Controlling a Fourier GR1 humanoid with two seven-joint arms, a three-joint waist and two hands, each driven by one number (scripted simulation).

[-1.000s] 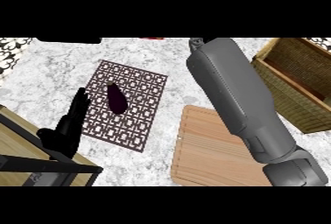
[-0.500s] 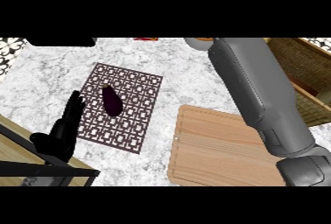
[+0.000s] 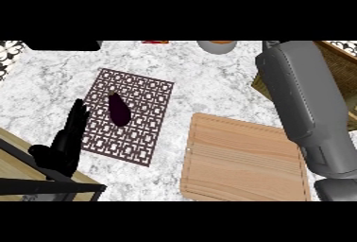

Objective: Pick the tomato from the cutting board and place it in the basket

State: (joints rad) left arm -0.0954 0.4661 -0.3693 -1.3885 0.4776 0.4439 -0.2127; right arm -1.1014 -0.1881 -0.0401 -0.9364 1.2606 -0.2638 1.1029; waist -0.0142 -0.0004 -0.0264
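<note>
Both basket (image 3: 340, 71) and cutting board (image 3: 244, 160) have stayed in place.

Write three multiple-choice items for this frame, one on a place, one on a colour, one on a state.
1. Where does the dark purple eggplant lie?
A. on the patterned mat
B. on the cutting board
C. in the basket

2. What colour is the cutting board?
A. white
B. light wood
C. black

3. How is the left hand?
A. curled round the eggplant
B. pressing on the cutting board
C. open, fingers straight, beside the mat

Answers:
1 A, the eggplant rests on the mat's lattice.
2 B, the board shows pale wood grain.
3 C, its black fingers are straight at the mat's left edge, holding nothing.
</note>
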